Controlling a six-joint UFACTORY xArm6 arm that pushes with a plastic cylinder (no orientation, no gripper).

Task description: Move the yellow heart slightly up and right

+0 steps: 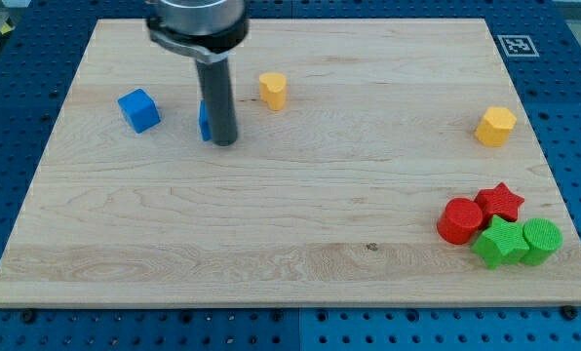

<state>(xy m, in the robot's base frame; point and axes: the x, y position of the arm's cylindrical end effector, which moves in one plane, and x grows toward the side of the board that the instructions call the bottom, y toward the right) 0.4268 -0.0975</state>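
The yellow heart (272,90) sits near the view's top of the wooden tabletop (290,224), a little left of centre. My tip (225,142) rests on the tabletop below and to the view's left of the heart, near it but apart from it. There is no gripper on this arm, only the dark rod, so nothing is grasped.

A small blue block (205,121) stands right against the rod's left side, mostly hidden behind it; its shape cannot be made out. Further to the view's left is a blue cube (138,109), well apart from the heart.

Up and to the right of the heart, the board shows bare wood. The nearest thing on that side is a yellow hexagonal block (495,126), far off toward the view's right edge. At the lower right corner four blocks cluster together, touching: a red cylinder (458,220), a red star (500,202), a green star (500,242) and a green cylinder (541,240).
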